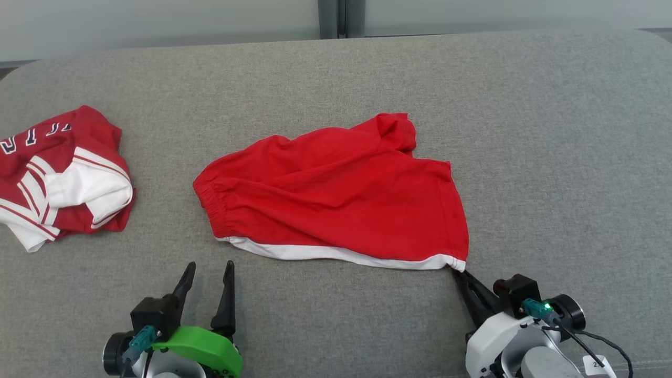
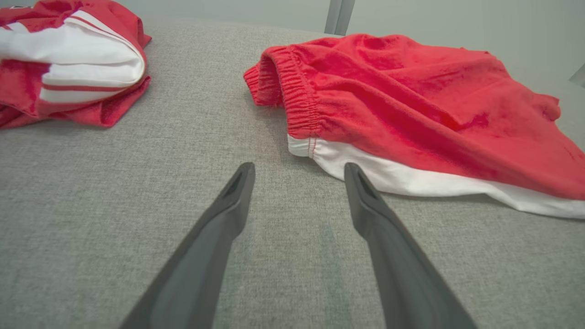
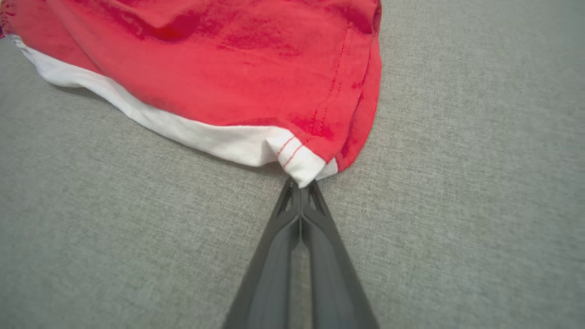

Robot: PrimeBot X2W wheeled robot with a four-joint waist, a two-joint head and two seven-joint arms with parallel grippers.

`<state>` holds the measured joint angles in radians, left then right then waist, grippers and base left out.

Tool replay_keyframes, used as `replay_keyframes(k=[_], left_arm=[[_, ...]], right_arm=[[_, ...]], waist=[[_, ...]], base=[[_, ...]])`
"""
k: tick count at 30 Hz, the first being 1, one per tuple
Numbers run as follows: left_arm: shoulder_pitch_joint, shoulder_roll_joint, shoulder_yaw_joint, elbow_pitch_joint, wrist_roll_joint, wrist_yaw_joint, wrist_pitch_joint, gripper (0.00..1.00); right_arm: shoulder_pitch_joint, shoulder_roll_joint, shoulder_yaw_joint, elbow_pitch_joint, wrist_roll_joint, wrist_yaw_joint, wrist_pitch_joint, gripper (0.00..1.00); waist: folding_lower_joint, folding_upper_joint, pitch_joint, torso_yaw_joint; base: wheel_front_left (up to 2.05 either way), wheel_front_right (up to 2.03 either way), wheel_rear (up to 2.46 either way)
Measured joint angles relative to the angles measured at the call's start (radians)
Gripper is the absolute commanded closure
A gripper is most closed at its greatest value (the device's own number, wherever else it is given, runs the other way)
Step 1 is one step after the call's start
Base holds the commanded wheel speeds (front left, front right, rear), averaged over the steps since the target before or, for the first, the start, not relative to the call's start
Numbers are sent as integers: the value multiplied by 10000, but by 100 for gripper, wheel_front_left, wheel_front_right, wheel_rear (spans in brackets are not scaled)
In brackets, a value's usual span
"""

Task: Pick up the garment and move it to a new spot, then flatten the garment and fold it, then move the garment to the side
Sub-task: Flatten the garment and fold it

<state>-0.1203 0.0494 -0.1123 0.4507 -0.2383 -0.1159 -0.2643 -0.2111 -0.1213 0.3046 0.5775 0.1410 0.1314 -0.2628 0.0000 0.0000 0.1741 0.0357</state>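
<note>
The garment (image 1: 336,194), a pair of red shorts with a white side band and an elastic waistband at its left end, lies mostly flat in the middle of the grey surface. Its near right corner is pinched by my right gripper (image 1: 458,273), which is shut. In the right wrist view the white corner of the garment (image 3: 228,68) sits right at the closed tips of my right gripper (image 3: 300,183). My left gripper (image 1: 210,273) stands open on the grey fabric, a short way in front of the waistband end. The left wrist view shows my left gripper (image 2: 297,171) with nothing between its fingers, the garment (image 2: 411,105) just beyond.
A second red and white piece of clothing (image 1: 63,173) lies crumpled at the far left, also seen as the red and white clothing (image 2: 68,59) in the left wrist view. The grey cushioned surface (image 1: 551,157) stretches bare to the right, with a pale wall behind it.
</note>
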Motion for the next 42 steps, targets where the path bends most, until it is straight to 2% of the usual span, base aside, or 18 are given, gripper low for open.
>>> replay_keyframes(k=[21,32,42], left_arm=[[-380,-2,-132,775,-420,-130,0,0],[-1030,430,-272,1064,341,-132,0,0],[-1250,523,-560,1300,364,-132,0,0]], right_arm=[[54,-573,-397,-305,-232,2,0,100],[-126,-602,-345,-541,-261,2,0,100],[-267,-608,-347,-635,-253,2,0,100]], waist=[[0,0,196,-488],[0,0,544,-633],[0,0,802,-780]], base=[[0,0,0],[0,0,0],[0,0,0]])
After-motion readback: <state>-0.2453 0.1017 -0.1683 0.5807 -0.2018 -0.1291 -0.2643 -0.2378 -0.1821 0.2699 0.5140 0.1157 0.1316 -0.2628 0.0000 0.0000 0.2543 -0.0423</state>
